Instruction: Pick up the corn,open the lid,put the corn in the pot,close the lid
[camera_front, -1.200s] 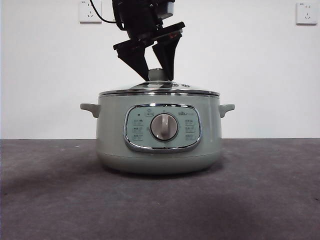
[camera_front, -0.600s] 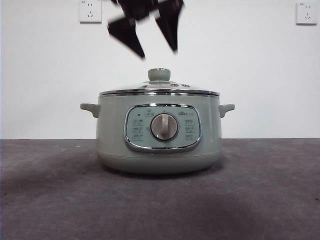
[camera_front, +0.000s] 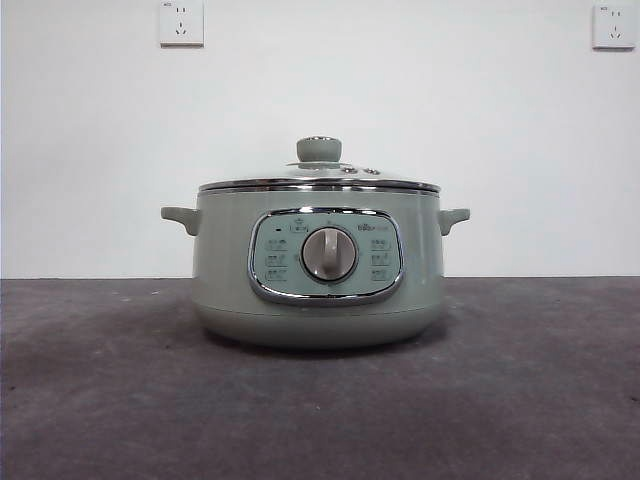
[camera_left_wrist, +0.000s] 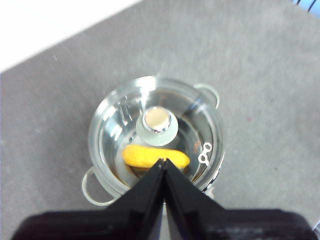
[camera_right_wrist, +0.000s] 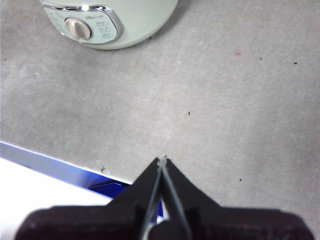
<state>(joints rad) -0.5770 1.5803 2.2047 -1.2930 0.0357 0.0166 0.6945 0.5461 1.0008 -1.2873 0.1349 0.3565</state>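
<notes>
The pale green pot (camera_front: 318, 265) stands on the grey table with its glass lid (camera_front: 318, 178) seated on it. In the left wrist view the lid (camera_left_wrist: 115, 117) and its pale green knob (camera_left_wrist: 157, 125) show from above, and the yellow corn (camera_left_wrist: 155, 156) lies inside the pot (camera_left_wrist: 95, 189) under the glass. My left gripper (camera_left_wrist: 163, 161) is shut and empty, high above the pot and out of the front view. My right gripper (camera_right_wrist: 162, 159) is shut and empty, above bare table near the front edge, away from the pot (camera_right_wrist: 135, 25).
The grey table (camera_front: 520, 380) spreads around the pot. Two white wall sockets (camera_front: 181, 22) sit high on the white back wall. The table's front edge (camera_right_wrist: 60, 167) with a blue strip shows in the right wrist view.
The gripper that was at the lid's knob has let go, risen up and left the front view. The lid stays on the pot.
</notes>
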